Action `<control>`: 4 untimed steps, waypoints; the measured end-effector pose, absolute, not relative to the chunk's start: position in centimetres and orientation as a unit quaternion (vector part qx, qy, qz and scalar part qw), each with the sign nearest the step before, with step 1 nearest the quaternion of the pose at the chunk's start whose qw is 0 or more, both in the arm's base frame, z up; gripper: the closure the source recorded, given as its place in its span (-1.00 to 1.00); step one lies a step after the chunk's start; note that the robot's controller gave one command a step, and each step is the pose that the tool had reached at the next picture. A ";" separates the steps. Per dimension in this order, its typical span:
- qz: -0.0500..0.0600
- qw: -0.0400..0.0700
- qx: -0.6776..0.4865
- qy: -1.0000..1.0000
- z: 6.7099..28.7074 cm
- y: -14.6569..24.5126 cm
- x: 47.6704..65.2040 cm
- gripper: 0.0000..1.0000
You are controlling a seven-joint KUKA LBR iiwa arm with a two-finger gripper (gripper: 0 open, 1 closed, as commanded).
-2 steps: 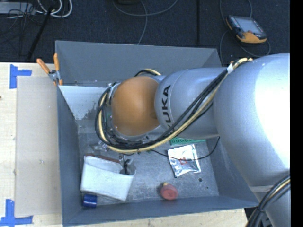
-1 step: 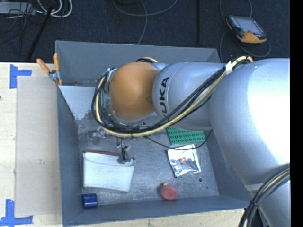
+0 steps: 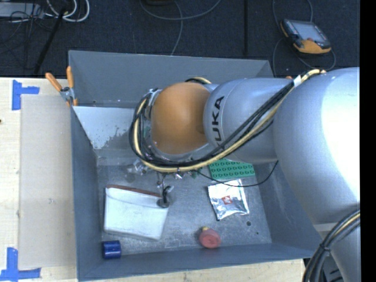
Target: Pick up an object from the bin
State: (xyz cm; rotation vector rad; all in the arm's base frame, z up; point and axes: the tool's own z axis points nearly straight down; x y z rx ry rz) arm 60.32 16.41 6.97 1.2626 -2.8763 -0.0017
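Observation:
My gripper [image 3: 163, 200] hangs below the orange dome and reaches down to the upper right corner of a folded white cloth [image 3: 134, 214] in the bin's lower left. A thin brown stick [image 3: 132, 190] lies along the cloth's top edge, its right end right at the gripper's tip. Whether the gripper touches the cloth or the stick is not clear from here. A crumpled silvery packet [image 3: 228, 201] lies to the gripper's right.
A green perforated block [image 3: 232, 170] sits half under the arm at the right. A small red round thing [image 3: 208, 238] lies near the front wall, and a blue cylinder [image 3: 111, 249] rests in the front left corner. The arm covers the bin's back middle.

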 end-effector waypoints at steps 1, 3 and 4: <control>-0.001 0.000 0.376 -0.927 7.0 14.9 59.2 -1.00; 0.002 -0.012 0.262 -0.965 7.5 21.2 57.2 -1.00; 0.000 -0.002 0.404 -0.915 8.3 21.5 60.6 -1.00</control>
